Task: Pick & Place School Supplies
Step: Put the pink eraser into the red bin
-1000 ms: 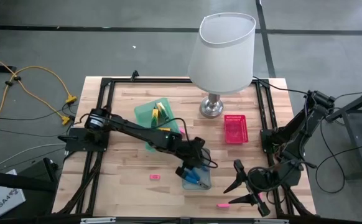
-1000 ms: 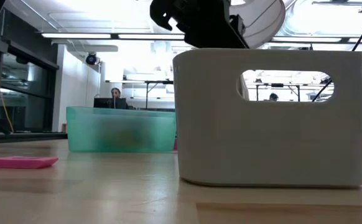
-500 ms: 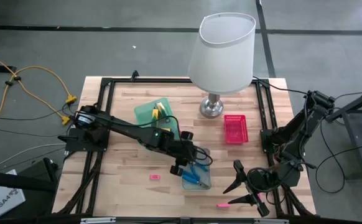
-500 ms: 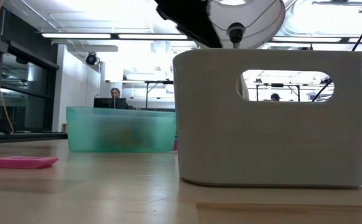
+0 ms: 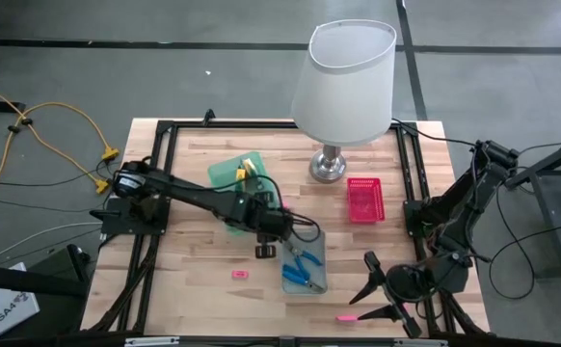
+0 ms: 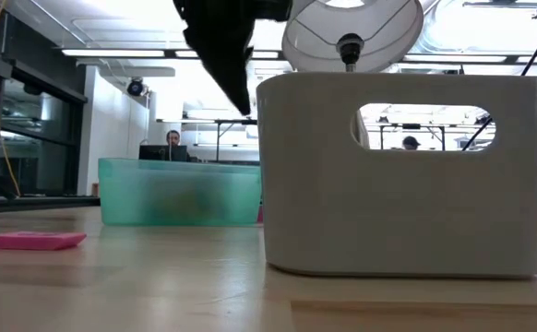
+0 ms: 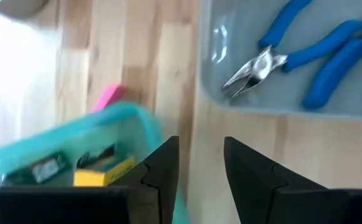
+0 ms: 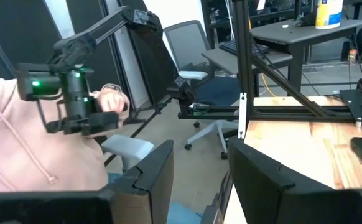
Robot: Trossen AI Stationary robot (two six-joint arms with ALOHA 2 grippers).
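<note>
Beside the grey tray (image 5: 318, 285), left claw (image 5: 267, 250) parted, empty, pliers (image 7: 293, 59) partly cropped, right claw (image 5: 379, 294) spread, empty.

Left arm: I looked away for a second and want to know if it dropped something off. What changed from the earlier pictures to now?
The left end effector pulled back from over the grey tray toward the green tray; it is open and empty. The blue-handled pliers lie in the grey tray. The right end effector, pink bars and lamp stayed put.
</note>
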